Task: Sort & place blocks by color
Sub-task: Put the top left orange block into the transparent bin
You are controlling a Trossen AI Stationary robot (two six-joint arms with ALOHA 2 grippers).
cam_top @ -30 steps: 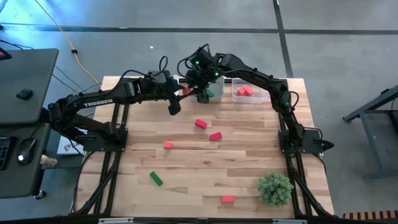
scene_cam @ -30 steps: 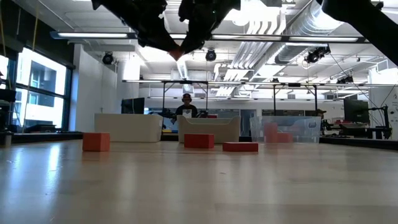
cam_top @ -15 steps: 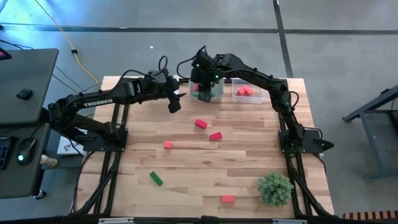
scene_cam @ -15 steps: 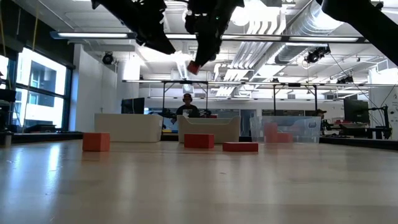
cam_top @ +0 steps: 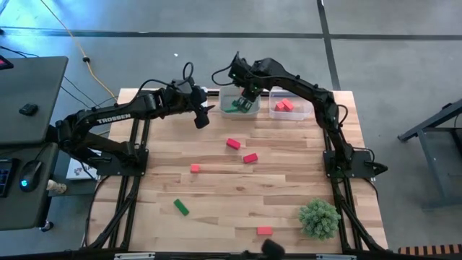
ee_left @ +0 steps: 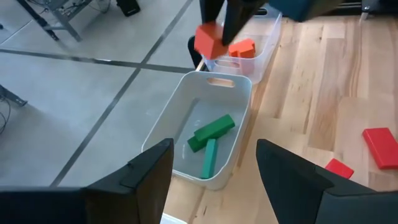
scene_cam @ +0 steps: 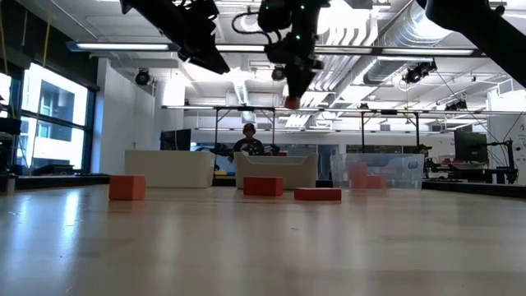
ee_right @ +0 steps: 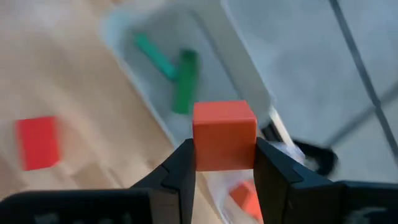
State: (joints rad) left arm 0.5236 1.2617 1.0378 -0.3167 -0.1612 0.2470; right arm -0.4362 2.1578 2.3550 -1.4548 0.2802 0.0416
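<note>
Mid-carry right now: right gripper pinching an orange cube, up in the air at the back edge, still over the green bin. Next, probably needs shifting over the red bin before letting go, since dropping here could land it with the greens. Left gripper spread wide, empty, hanging just beside the green bin. Compared to a second ago: cube still in the right gripper, right arm swung toward the red bin.
</note>
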